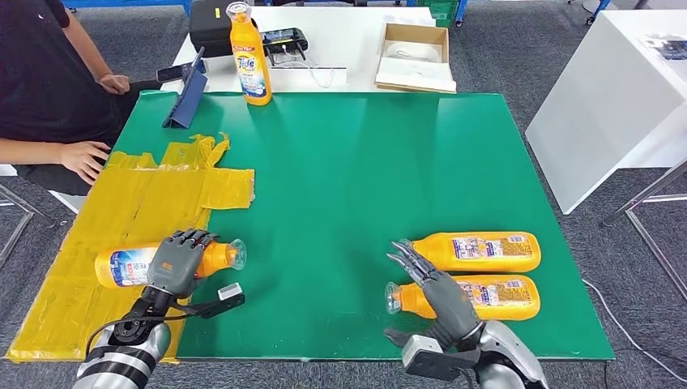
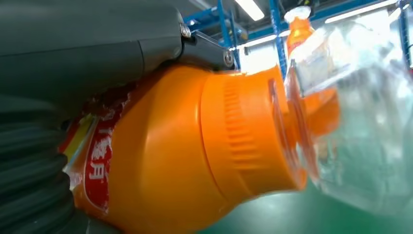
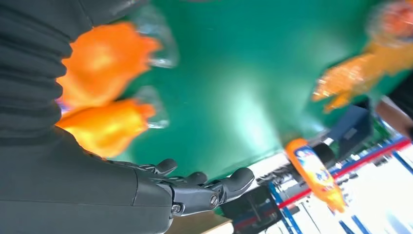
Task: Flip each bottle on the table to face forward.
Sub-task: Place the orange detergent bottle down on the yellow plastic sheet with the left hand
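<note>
While its left hand (image 1: 174,263) is wrapping its fingers (image 1: 193,237) over a bottle (image 1: 121,266) near the bench's (image 1: 340,178) front left corner, the robot's right hand (image 1: 433,288) is hovering with fingers (image 1: 405,258) straight, apart and holding nothing, just above the neck of the nearest of two bottles at front right. The gripped bottle is held in the air above yellow tape (image 1: 146,203), clear cap (image 1: 236,254) pointing right; the left wrist view is showing red label print beside the hand, too close to read. The far-right bottle (image 1: 478,250) and the near-right bottle (image 1: 478,298) are lying side by side, touching or nearly so, caps pointing left, their white labels too small to read. A fourth bottle (image 1: 249,57) is standing upright at the far edge, its label reading "Tide". Wide open green surface is lying between the two hands and across the middle. A person's hand (image 1: 85,158) is resting just off the left edge beside the tape, and a cardboard box (image 1: 415,57) is sitting beyond the far edge.
</note>
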{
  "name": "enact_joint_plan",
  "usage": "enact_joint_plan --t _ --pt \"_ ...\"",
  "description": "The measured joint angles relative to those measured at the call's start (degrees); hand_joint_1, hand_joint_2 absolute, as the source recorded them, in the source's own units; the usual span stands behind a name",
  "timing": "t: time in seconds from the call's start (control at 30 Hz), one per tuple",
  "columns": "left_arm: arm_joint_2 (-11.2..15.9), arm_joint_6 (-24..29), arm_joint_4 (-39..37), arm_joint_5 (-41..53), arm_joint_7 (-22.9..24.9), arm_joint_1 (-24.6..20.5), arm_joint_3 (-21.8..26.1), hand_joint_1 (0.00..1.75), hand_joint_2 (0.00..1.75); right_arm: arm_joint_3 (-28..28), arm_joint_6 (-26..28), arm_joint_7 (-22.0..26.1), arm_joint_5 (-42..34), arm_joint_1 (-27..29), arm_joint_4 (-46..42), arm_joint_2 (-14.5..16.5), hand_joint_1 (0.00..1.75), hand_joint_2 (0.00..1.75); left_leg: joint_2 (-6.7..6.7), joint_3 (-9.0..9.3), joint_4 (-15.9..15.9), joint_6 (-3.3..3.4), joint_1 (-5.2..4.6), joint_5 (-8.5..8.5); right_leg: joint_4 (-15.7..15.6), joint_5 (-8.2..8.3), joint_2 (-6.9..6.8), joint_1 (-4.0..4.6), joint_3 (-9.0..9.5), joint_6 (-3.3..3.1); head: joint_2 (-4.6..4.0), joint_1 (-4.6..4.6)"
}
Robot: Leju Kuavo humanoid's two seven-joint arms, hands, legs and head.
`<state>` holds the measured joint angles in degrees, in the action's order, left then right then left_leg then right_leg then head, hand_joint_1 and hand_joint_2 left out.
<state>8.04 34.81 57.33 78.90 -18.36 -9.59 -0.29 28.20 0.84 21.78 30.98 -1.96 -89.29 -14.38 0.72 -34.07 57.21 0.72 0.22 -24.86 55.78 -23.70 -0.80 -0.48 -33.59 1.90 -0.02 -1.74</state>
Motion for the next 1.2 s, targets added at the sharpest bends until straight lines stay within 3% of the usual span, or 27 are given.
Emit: enact_joint_plan --t 0.17,0.2,0.3,0.33,0.6,0.9,1.2 --pt "0.6 0.2 -2.5 -0.9 -0.8 -1.1 0.1 1.75 1.75 -0.2 -0.3 0.0 0.2 1.5 -2.4 -3.6 0.00 1.75 0.02 0.17 0.0 -0.02 0.00 -0.05 0.0 -0.01 0.01 0.00 0.14 -0.01 0.00 -0.01" --pt "0.6 0.2 -2.8 -0.9 -0.9 -1.3 0.1 1.58 1.75 -0.2 -0.4 0.0 0.2 1.6 -2.7 -3.9 0.00 1.75 0.02 0.20 0.0 -0.02 0.00 -0.06 0.0 -0.02 0.01 0.01 0.17 -0.01 0.00 0.00" --pt "0.6 -0.1 -3.4 -1.9 -1.9 -1.6 0.2 0.27 1.75 -0.2 -0.7 -0.3 0.6 1.6 -3.1 -4.6 0.00 1.75 0.01 0.30 0.0 -0.03 0.01 -0.06 0.0 -0.02 0.01 0.03 0.28 -0.02 0.00 0.00" --pt "0.6 -0.3 -3.5 -2.8 -2.6 -1.6 0.2 0.00 1.75 -0.2 -0.8 -0.6 0.8 1.6 -3.2 -4.8 0.00 1.75 0.01 0.35 0.0 -0.03 0.01 -0.06 0.0 -0.02 0.01 0.03 0.32 -0.02 0.00 -0.01" --pt "0.5 -9.5 -0.9 -17.0 -10.0 -0.2 0.6 0.00 1.75 -3.0 2.9 -3.9 9.9 3.7 -4.1 -6.5 0.00 1.75 -0.07 0.41 0.0 0.00 0.01 -0.04 0.0 -0.04 -0.04 -0.01 0.43 -0.02 0.00 0.01" --pt "0.1 -27.2 9.3 -34.8 -17.7 5.0 1.2 0.00 1.75 -5.9 5.1 -5.2 15.8 4.1 -3.8 -6.4 0.00 1.75 -0.08 0.33 0.0 0.01 -0.04 -0.05 0.0 -0.05 -0.04 -0.09 0.33 0.01 0.00 0.00" --pt "-3.4 -46.1 18.4 -61.5 -20.2 7.4 2.2 0.00 1.75 -6.7 4.9 -6.4 18.1 4.3 -1.9 -5.6 0.00 1.75 -0.07 0.28 0.0 0.01 -0.04 -0.05 0.0 -0.05 -0.03 -0.08 0.28 0.01 0.00 0.00"
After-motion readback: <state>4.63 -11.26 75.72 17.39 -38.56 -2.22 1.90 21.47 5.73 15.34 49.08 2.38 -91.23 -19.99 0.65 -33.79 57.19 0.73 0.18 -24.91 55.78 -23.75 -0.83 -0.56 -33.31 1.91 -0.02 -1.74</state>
